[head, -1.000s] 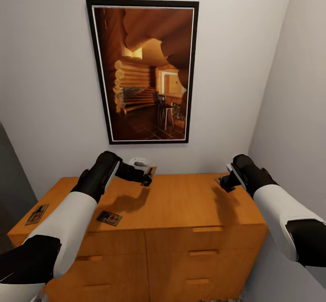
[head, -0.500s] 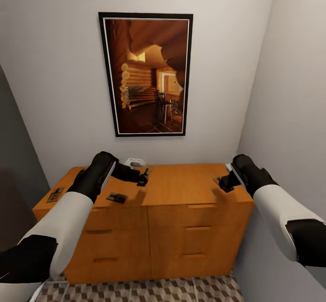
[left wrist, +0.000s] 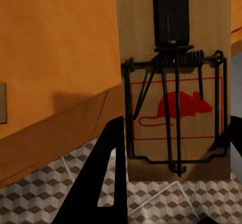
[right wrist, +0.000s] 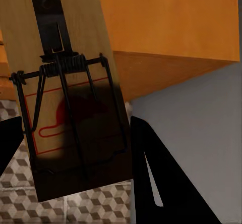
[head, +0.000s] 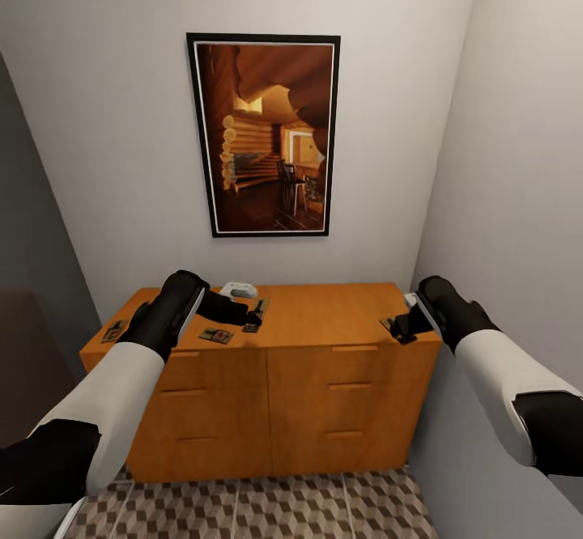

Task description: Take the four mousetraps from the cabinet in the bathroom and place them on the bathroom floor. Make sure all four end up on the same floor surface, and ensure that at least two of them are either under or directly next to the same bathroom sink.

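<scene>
Orange-brown wood makes up the cabinet point(head: 324, 377) with a wide flat top and plain drawer fronts, standing against a pale wall beneath a dark-framed picture of a log cabin point(head: 265, 136). Both arms reach toward it, each with a trap in its grasp.

The left gripper point(head: 255, 318) is clenched on a small flat brown wooden mousetrap point(left wrist: 174, 82); in the left wrist view the board runs out from between the black fingers point(left wrist: 98, 183), its wire spring, bail and red mouse mark facing the camera. In the head view this held trap hangs at the fingertips over the front part of the cabinet top. Just beside that gripper, on the arm's own side and a little nearer the front edge, a second mousetrap point(head: 216, 335) lies flat on the top. A third mousetrap point(head: 114, 331) lies well apart from the gripper, at the cabinet's far left corner.

The right gripper point(head: 402, 331) is likewise closed on a fourth mousetrap point(right wrist: 68, 98), which in the right wrist view extends from between the fingers, its lower half in shadow. In the head view it sits at the cabinet's right front corner.

Brown-and-beige cube-patterned tiles of the bathroom floor point(head: 275, 511) show below both grippers, at the cabinet's foot.
</scene>
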Tool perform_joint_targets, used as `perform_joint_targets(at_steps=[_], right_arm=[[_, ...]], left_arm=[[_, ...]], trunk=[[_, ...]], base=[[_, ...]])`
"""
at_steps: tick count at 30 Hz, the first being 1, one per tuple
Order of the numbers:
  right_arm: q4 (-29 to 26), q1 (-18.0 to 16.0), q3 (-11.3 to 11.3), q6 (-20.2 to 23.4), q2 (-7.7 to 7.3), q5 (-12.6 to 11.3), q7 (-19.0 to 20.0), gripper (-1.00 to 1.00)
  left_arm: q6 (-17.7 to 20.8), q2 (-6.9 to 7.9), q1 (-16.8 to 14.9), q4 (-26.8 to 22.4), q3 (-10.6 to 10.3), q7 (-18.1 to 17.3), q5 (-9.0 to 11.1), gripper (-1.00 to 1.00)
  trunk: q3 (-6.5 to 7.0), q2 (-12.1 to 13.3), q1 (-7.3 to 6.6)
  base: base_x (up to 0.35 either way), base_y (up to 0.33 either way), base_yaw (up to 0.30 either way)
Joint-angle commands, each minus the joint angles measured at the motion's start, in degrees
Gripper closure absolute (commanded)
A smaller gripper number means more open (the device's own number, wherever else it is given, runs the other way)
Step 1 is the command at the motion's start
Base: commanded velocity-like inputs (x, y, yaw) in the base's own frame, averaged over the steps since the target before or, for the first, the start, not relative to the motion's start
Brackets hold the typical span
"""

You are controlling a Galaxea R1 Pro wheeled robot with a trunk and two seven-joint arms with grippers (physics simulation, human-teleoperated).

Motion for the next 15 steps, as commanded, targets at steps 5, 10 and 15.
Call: perform_joint_targets(at_steps=[5,10,15], right_arm=[[1.0,0.0,0.3,0.2,-0.17,0.3,0.2,1.0],[1.2,0.0,0.3,0.2,-0.23,0.2,0.3,1.0],[1.5,0.0,0.3,0.2,-0.24,0.2,0.4,1.0]], left_arm=[[0.1,-0.15,0.0,-0.1,0.0,-0.4,-0.7,1.0],[0.1,-0.15,0.0,-0.1,0.0,-0.4,-0.7,1.0],[0.1,-0.13,0.0,-0.1,0.0,-0.4,-0.7,1.0]], trunk=[[-0.08,-0.1,0.0],[-0.08,-0.1,0.0],[-0.08,-0.1,0.0]], base=[[-0.011,0.0,0.0],[-0.002,0.0,0.0],[0.0,0.0,0.0]])
